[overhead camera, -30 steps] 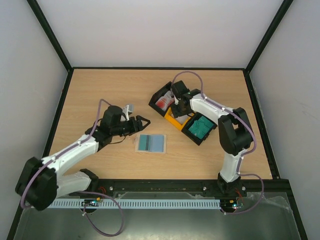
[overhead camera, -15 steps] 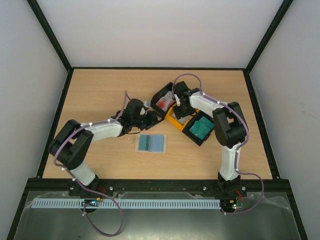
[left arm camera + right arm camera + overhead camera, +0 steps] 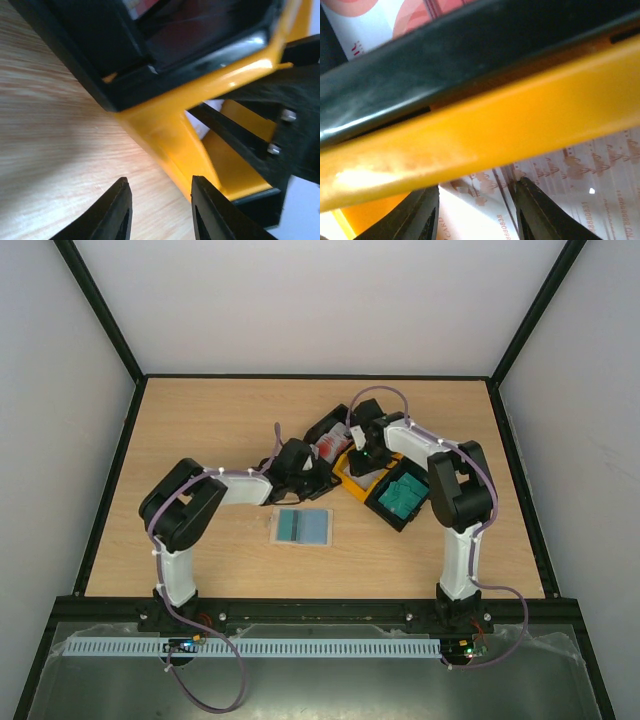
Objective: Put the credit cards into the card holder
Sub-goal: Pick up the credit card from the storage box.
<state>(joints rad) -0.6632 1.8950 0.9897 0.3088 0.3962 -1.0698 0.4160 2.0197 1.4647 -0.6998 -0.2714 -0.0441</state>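
Left pincer [image 3: 160, 181], released, is set at the corner of the orange bin [image 3: 167, 132] on the tabletop [image 3: 45, 150]. Right pincer [image 3: 477, 187], released, is held over pale cards [image 3: 580, 170] inside that bin. The card holder [image 3: 302, 526] is laid open on the tabletop, apart from the bin and both pincers.

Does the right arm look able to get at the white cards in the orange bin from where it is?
Likely yes. The right gripper hangs over the orange bin, jaws apart, with the white credit cards lying bare just beyond its fingers. Nothing covers them; only the bin's wall stands close.
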